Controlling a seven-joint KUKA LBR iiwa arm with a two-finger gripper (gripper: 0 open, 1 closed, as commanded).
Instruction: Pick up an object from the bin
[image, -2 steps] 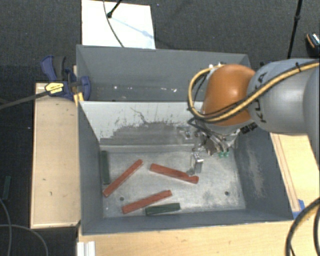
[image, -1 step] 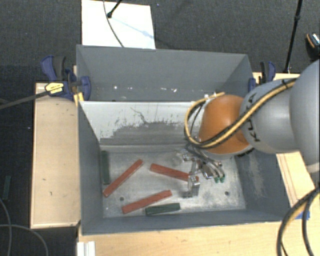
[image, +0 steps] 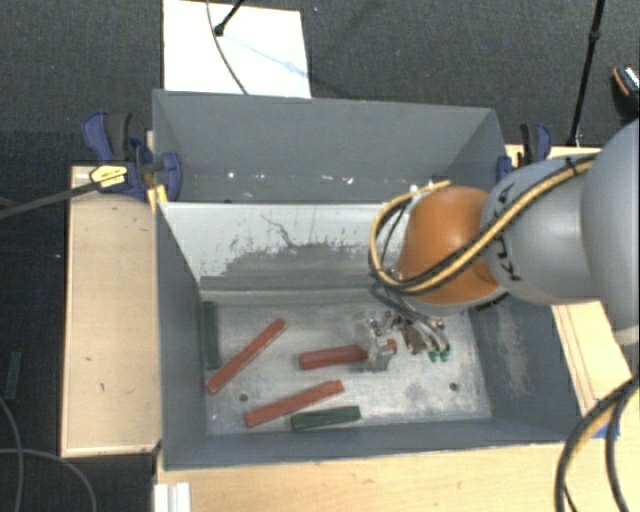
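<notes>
Soft, even light over the grey bin; tiny glints along its back wall, dull sheen on its floor, faint shadow under the orange cover.

Only lettering I spot: dark chars on the grey arm, right beside its orange cover. Partly hidden & tilted, can't read them. Nothing else legible.
</notes>
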